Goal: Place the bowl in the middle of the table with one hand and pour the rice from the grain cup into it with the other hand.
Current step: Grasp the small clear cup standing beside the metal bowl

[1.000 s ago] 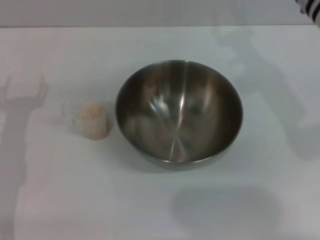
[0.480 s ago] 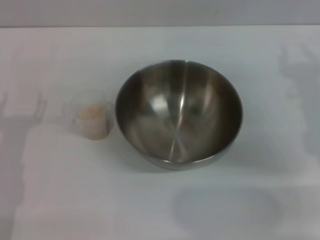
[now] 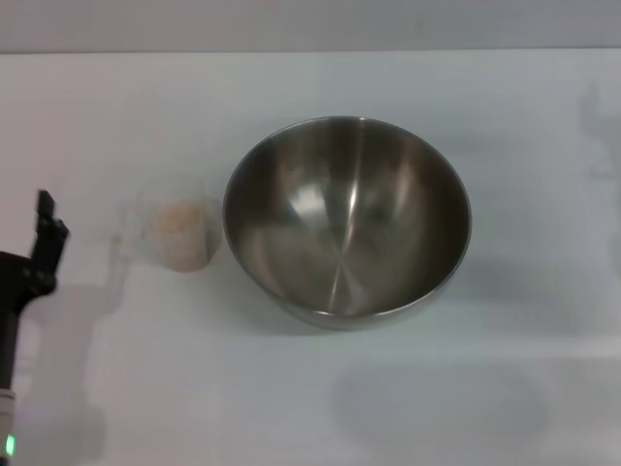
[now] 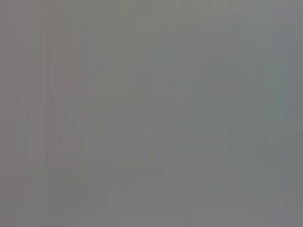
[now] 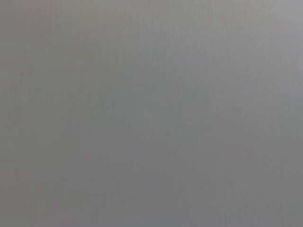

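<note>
The bowl (image 3: 347,218), large, shiny steel and empty, stands on the white table (image 3: 291,408) near its middle. The grain cup (image 3: 178,233), small and transparent, stands upright just left of the bowl and holds a heap of pale rice (image 3: 179,217). My left gripper (image 3: 44,233), black, comes in at the left edge of the head view, left of the cup and apart from it. My right gripper is out of view. Both wrist views show only plain grey.
The table's far edge (image 3: 310,51) runs along the top of the head view. Bare white tabletop lies in front of the bowl and to its right.
My left gripper has come into view at the left edge. The right arm's striped part at the top right corner has left the view. Bowl and cup have not moved.
</note>
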